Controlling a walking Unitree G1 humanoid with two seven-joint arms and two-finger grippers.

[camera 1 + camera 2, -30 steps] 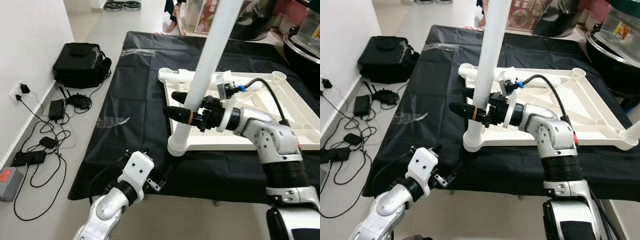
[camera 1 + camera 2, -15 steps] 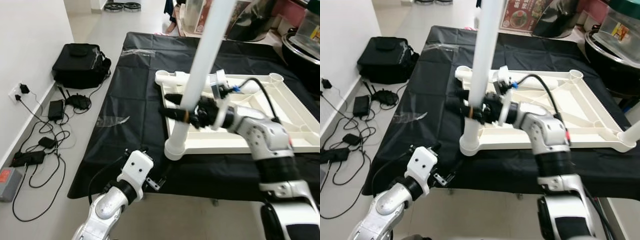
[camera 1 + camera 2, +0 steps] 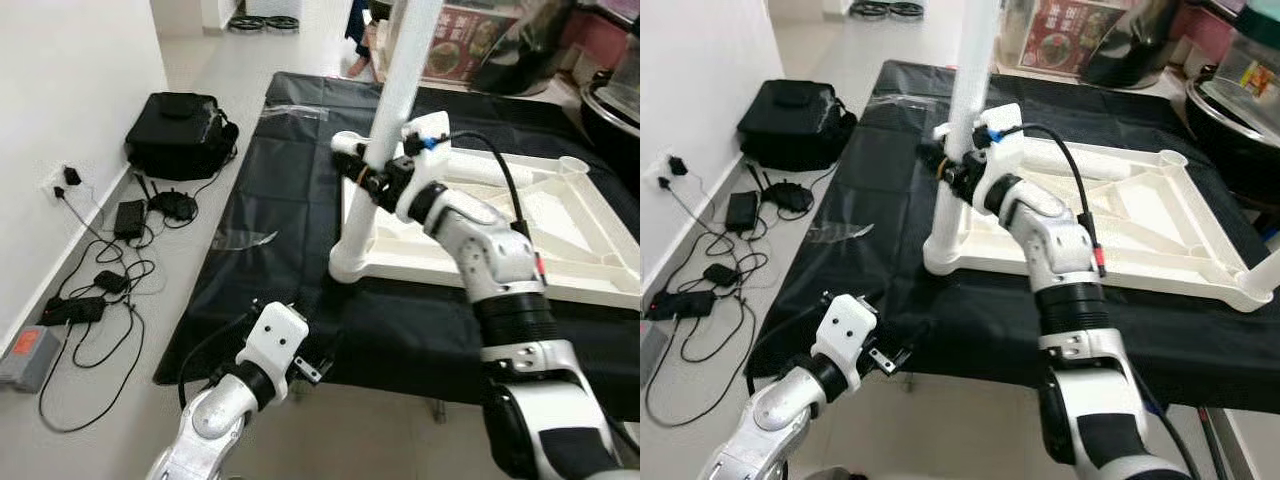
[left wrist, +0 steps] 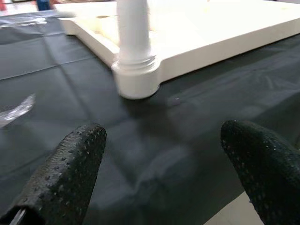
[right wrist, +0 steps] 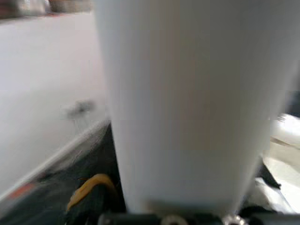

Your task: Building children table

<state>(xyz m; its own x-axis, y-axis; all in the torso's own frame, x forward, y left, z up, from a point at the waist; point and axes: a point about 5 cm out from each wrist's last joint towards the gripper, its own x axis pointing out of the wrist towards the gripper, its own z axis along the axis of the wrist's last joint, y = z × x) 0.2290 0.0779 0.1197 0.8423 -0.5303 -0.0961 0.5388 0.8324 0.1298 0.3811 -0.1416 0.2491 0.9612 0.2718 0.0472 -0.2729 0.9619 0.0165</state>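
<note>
Left eye view: the white table top [image 3: 520, 235] lies upside down on a black sheet [image 3: 280, 190], one white leg [image 3: 385, 130] standing upright in its near left corner socket. A red poster [image 3: 1065, 45] at the far edge carries writing too small to read. The right gripper [image 3: 368, 178] is closed around the leg partway up. Right wrist view gives what the head views cannot: the leg [image 5: 187, 108] pressed close against the camera, blurred, probably clamped between the fingers. The left gripper [image 4: 164, 164] hangs wide open, holding nothing, low before the sheet's near edge, well apart from the leg's base [image 4: 136, 77].
</note>
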